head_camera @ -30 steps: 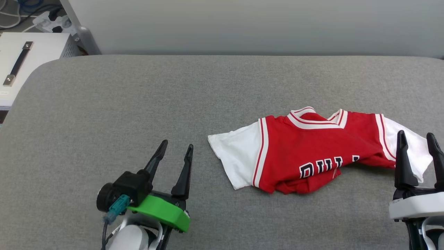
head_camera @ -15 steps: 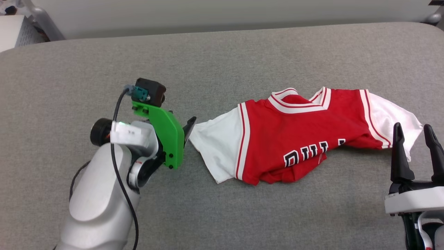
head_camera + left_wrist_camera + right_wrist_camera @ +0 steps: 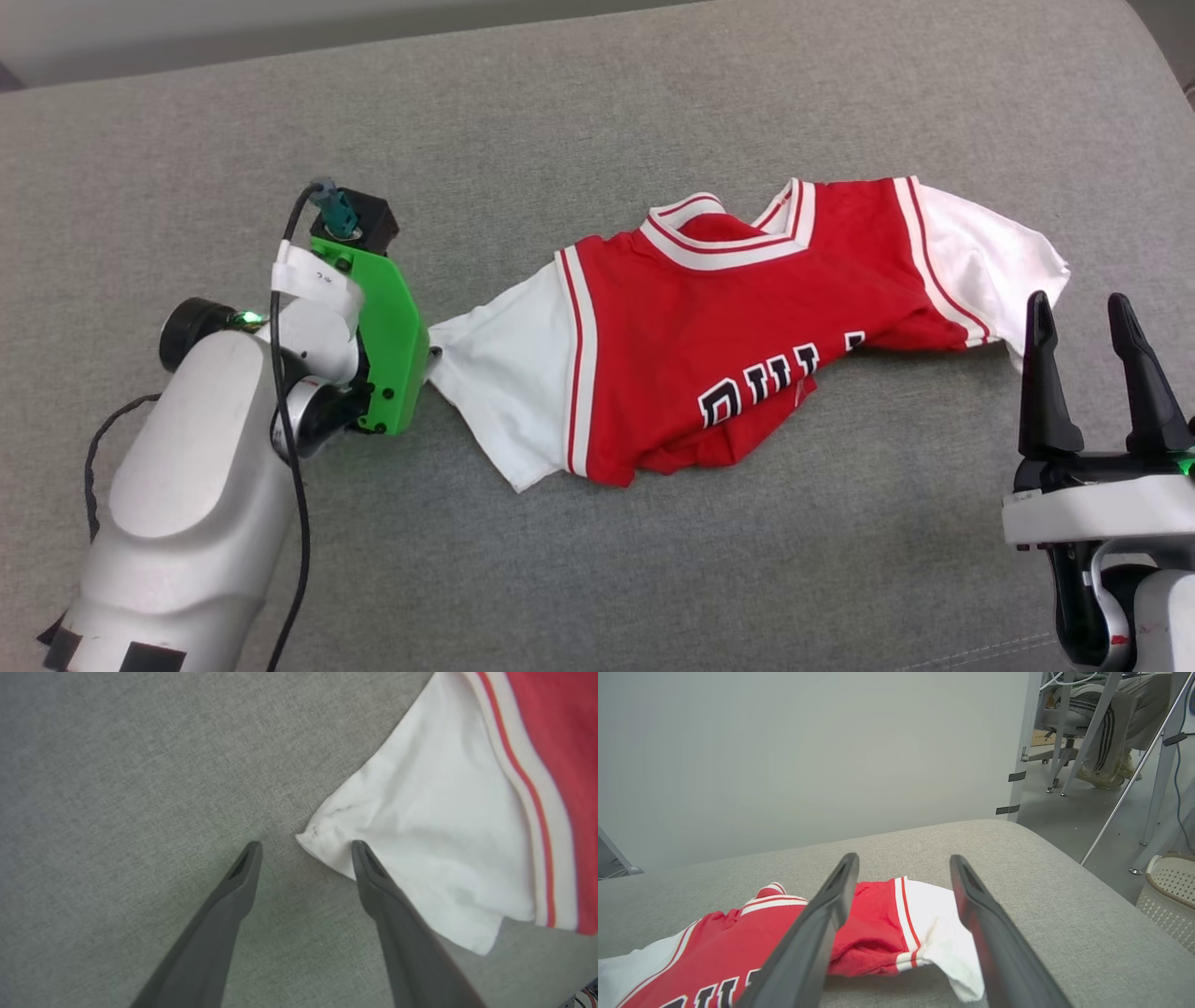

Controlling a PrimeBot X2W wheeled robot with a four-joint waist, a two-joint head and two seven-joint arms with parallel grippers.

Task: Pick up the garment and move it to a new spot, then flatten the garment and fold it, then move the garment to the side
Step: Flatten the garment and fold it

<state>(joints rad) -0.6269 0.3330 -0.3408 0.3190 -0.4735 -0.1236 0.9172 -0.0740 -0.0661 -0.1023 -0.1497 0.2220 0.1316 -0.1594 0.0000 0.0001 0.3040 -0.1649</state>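
The garment [image 3: 738,345] is a red jersey with white short sleeves and black lettering, lying crumpled on the grey cushioned surface [image 3: 597,112], its lower part bunched under. My left gripper [image 3: 303,844] is open and points down at the left sleeve's corner [image 3: 317,835]. That corner lies between the two fingers, and the right finger [image 3: 373,877] rests over the sleeve's edge. In the head view the green wrist mount [image 3: 387,345] hides these fingers. My right gripper [image 3: 1076,303] stands open just in front of the right sleeve [image 3: 938,938], touching nothing.
The surface's rounded right edge [image 3: 1101,891] drops to the floor. Beyond it stand metal table legs [image 3: 1020,760], a white perforated basket [image 3: 1169,896] and a seated person's legs [image 3: 1106,732]. A pale wall [image 3: 808,751] runs behind the surface.
My left arm has swung forward and turned down onto the left sleeve's corner. The head camera has tilted down and turned, shifting the whole picture. The right gripper has stayed open in place.
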